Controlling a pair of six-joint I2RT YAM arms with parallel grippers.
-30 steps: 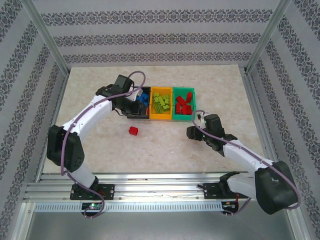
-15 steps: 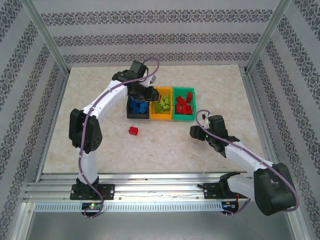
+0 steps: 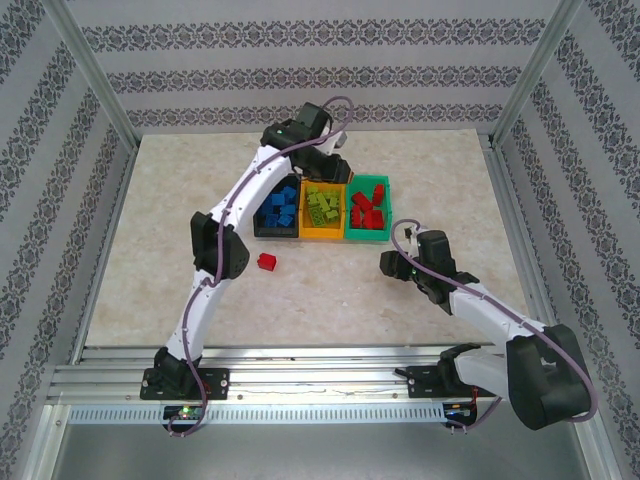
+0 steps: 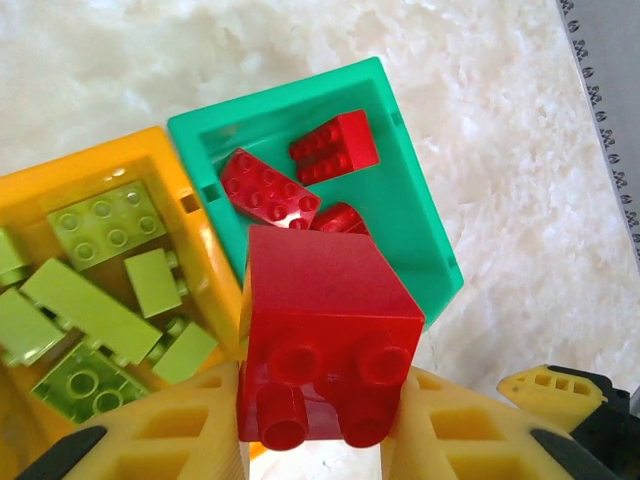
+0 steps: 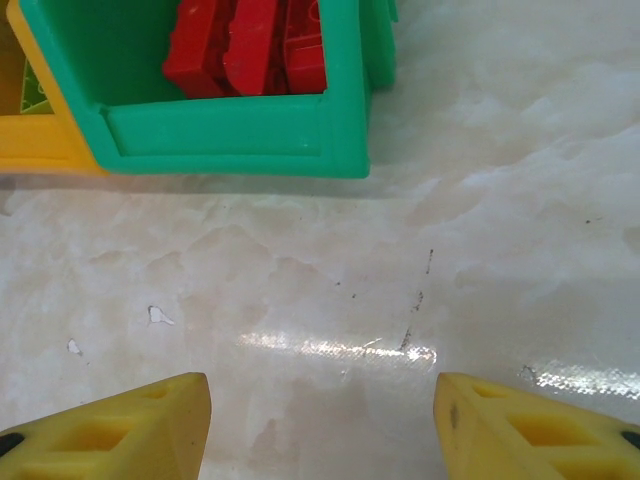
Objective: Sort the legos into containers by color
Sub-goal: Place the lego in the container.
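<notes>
Marbled worktop (image 3: 180, 200) carries a black bin (image 3: 276, 234) of blue bricks (image 3: 281, 208), an orange-yellow bin (image 3: 322, 237) of lime bricks (image 3: 321, 205) and a green bin (image 3: 366, 237) of red bricks (image 3: 365, 208). The left fingers (image 4: 165, 425) are clamped on a held red brick (image 4: 325, 300) above the green bin, by its shared wall with the orange-yellow bin. The right fingers (image 5: 130, 420) stand apart over bare worktop just in front of the green bin, and a loose red brick (image 3: 267, 262) lies near the black bin.
</notes>
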